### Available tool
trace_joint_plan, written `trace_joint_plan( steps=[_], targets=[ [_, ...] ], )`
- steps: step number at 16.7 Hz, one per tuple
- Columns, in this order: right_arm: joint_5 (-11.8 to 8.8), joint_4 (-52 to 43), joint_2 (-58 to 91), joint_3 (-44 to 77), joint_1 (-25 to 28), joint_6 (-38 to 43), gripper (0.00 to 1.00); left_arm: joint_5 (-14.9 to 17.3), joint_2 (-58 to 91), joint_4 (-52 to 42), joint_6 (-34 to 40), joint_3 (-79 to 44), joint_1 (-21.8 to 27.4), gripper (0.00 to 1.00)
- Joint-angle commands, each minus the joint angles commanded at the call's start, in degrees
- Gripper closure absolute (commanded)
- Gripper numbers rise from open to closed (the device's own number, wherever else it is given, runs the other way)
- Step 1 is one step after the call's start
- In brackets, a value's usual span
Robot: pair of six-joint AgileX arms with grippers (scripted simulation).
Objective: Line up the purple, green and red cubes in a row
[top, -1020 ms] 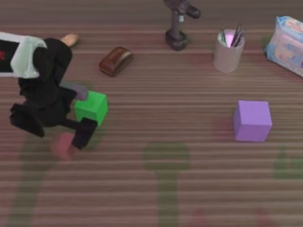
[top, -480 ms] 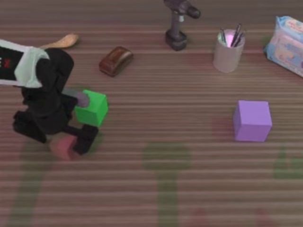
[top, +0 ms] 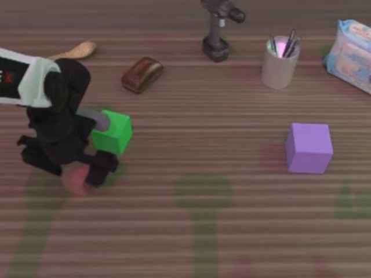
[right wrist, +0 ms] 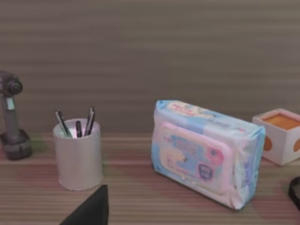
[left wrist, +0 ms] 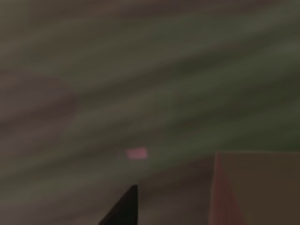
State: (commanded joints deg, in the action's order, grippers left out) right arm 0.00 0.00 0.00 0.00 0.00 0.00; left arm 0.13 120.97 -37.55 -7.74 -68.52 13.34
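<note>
At the left side of the tabletop, the left gripper is down low over the red cube, which lies just in front of the green cube and apart from it. The jaws sit to either side of the red cube, but whether they are pinching it or only bracketing it I cannot tell; the left wrist view shows just one dark finger tip and a cube face close up. The grip seems aimed at the smallest cube because it sits off any line with the others. The purple cube stands well apart, toward the right side. My guess is the row is meant to form between them. The right arm is out of the top view; its camera faces a pen cup and wipes pack.
</note>
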Motion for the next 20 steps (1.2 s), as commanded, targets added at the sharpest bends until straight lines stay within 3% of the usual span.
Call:
trace_joint_plan(
  steps=[4, 5, 15, 20],
  targets=[
    [0.0, 0.0, 0.0, 0.0, 0.0, 0.0, 0.0, 0.0, 0.0, 0.0, 0.0, 0.0, 0.0, 0.98],
    [0.0, 0.0, 0.0, 0.0, 0.0, 0.0, 0.0, 0.0, 0.0, 0.0, 0.0, 0.0, 0.0, 1.0],
    [0.0, 0.0, 0.0, 0.0, 0.0, 0.0, 0.0, 0.2, -2.5, -2.0, 0.0, -1.4, 0.0, 1.0],
    [0.0, 0.0, 0.0, 0.0, 0.0, 0.0, 0.0, 0.2, -7.2, -12.1, 0.2, -6.1, -0.8, 1.0]
  ],
)
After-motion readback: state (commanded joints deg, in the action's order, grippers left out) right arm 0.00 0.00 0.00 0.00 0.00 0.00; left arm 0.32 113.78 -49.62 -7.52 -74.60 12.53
